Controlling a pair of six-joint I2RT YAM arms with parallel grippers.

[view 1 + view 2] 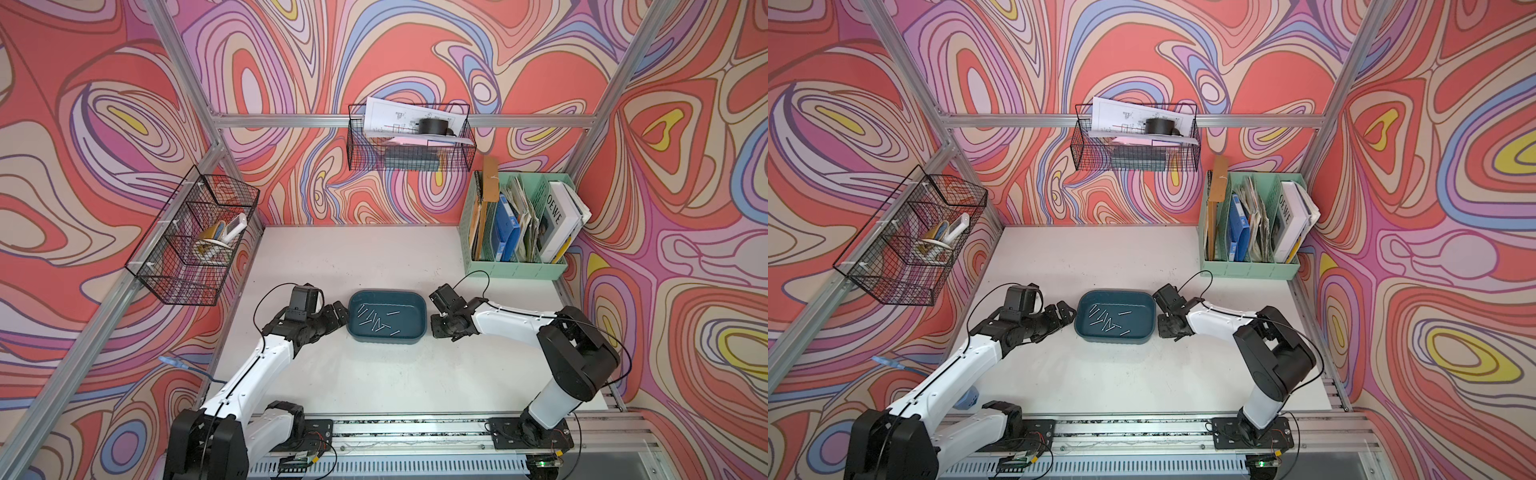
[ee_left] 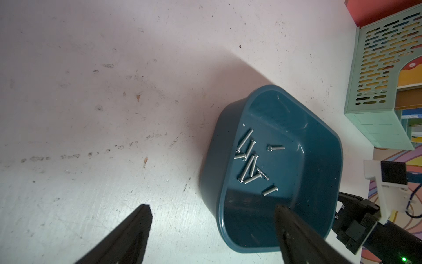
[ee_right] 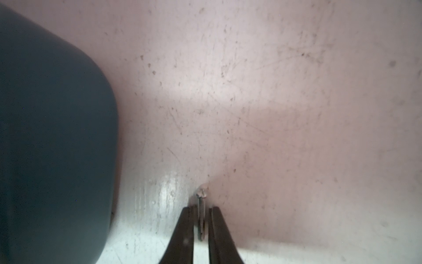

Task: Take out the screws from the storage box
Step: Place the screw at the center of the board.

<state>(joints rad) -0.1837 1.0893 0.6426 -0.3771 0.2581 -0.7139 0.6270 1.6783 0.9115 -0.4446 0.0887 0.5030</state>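
Right wrist view: right gripper [image 3: 202, 208] slightly parted around one screw [image 3: 201, 216], head on desk [image 3: 274, 114], beside storage box [image 3: 57, 137]. Left gripper [image 2: 212, 206] wide open, empty.

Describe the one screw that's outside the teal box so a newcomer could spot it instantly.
Find the dark teal storage box in the middle of the white table. Beside the box, on the right arm's side, the right pincer reaches down to the tabletop. The screw sits between its narrowly parted jaws: the only one outside the box, while the other screws lie inside.
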